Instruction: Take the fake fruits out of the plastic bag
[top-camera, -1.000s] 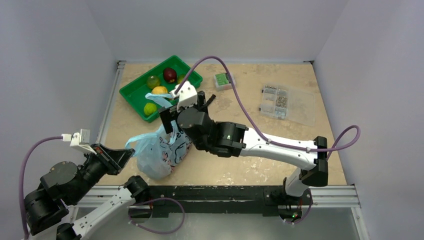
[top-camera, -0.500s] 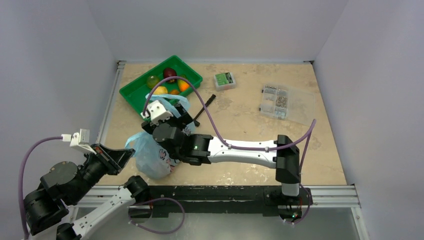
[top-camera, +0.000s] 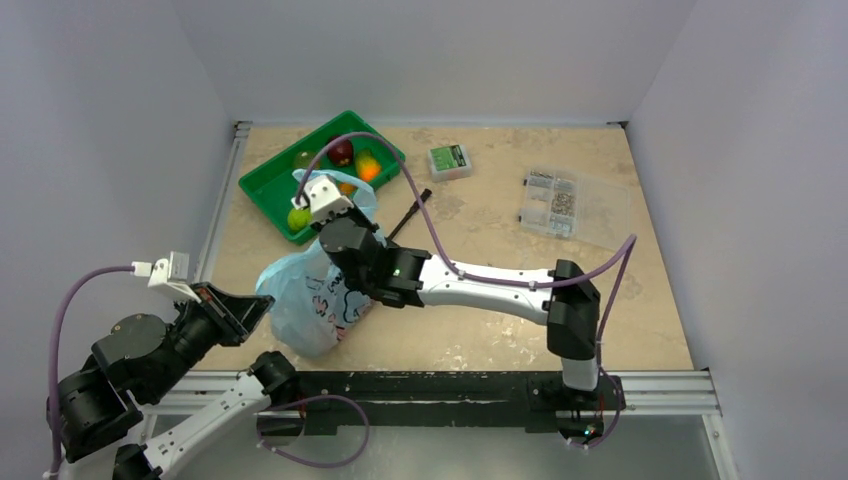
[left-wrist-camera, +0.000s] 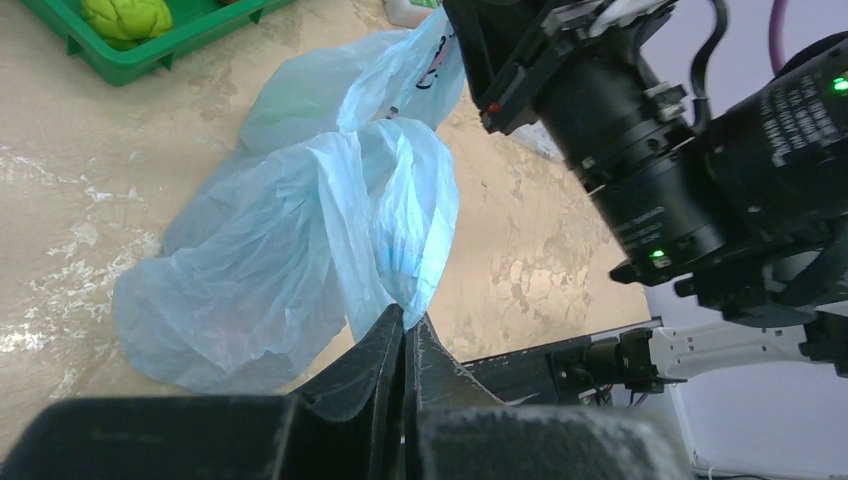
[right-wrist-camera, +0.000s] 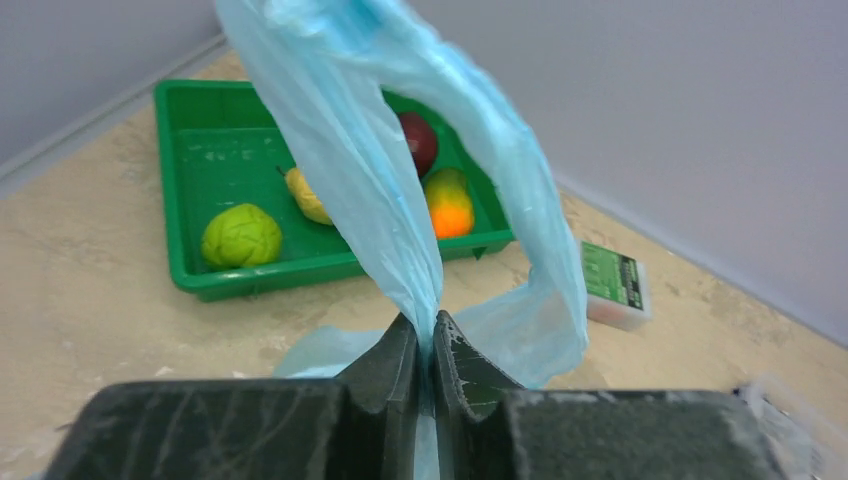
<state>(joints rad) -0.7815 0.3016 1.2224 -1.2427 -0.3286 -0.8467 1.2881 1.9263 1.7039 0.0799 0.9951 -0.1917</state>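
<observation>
right gripper shifted toward tray, gripping bag

The right gripper, closed tight, pinches a loop of the thin translucent light-blue plastic bag. Behind it, a rigid green rectangular tray holds a bumpy green round fruit, a yellow pear, a dark red fruit and an orange peach.
</observation>
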